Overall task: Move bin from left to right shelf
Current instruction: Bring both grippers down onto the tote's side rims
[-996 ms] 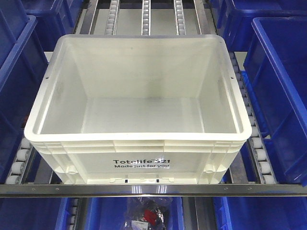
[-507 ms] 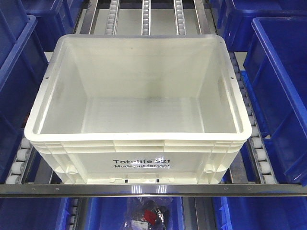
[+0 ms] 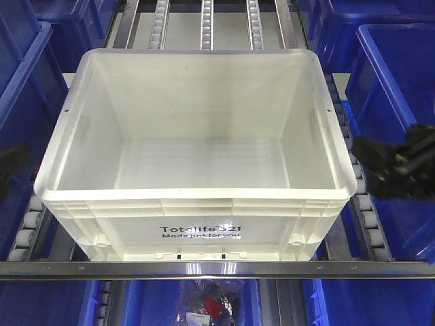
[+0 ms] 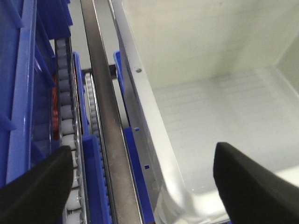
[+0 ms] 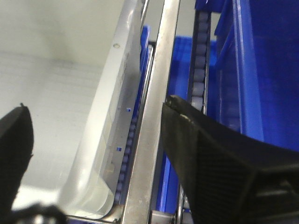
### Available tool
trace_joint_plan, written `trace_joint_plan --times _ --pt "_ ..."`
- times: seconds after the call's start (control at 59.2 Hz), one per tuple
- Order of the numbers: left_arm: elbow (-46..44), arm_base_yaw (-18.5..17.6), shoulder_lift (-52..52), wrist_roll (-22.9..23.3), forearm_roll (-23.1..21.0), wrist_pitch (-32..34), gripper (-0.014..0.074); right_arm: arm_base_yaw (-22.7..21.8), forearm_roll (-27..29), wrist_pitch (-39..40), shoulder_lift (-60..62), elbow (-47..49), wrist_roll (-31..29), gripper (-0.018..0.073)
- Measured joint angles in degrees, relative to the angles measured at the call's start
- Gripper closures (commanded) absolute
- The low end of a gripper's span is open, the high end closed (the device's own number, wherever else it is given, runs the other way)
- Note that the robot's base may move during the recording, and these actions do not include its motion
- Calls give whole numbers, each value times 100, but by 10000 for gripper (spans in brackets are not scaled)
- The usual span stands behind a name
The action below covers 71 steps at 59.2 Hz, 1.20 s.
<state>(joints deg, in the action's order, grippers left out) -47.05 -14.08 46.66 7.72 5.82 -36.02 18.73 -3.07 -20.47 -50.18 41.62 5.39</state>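
Roughly level, jaws agape, flanking bin [image 3: 197,227]

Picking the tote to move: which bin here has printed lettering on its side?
The white bin in the middle; the blue bins around it show none.

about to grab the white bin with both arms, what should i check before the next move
1. Left end effector open, but still out to the left of the bin's left wall: not ok.
2. Right end effector open, but still out to the right of the right wall: not ok.
3. Grip on the bin: not ok, neither end effector is closed on a wall.
4. Bin empty: ok, only bare floor shows.
5. Bin sitting level on the rollers: ok.
6. Room on the right shelf: cannot tell, only blue bins show on that side.
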Motion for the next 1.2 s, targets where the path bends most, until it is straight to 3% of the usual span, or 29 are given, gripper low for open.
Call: trace_joint_plan --times 0.338,0.625,0.81,1.199 --pt "-2022 0 2207 133 -187 -1245 10 0 92 -1637 -2134 2241 664 29" --pt "-3145 0 3459 139 -205 -2105 10 0 80 -2749 -3288 3584 722 29" --pt "-3485 0 3978 139 -252 -2353 10 0 -89 -3193 -3815 4041 736 29" --pt "-3602 0 4614 134 -582 -2322 10 -181 -41 -3260 -4357 4198 741 29"
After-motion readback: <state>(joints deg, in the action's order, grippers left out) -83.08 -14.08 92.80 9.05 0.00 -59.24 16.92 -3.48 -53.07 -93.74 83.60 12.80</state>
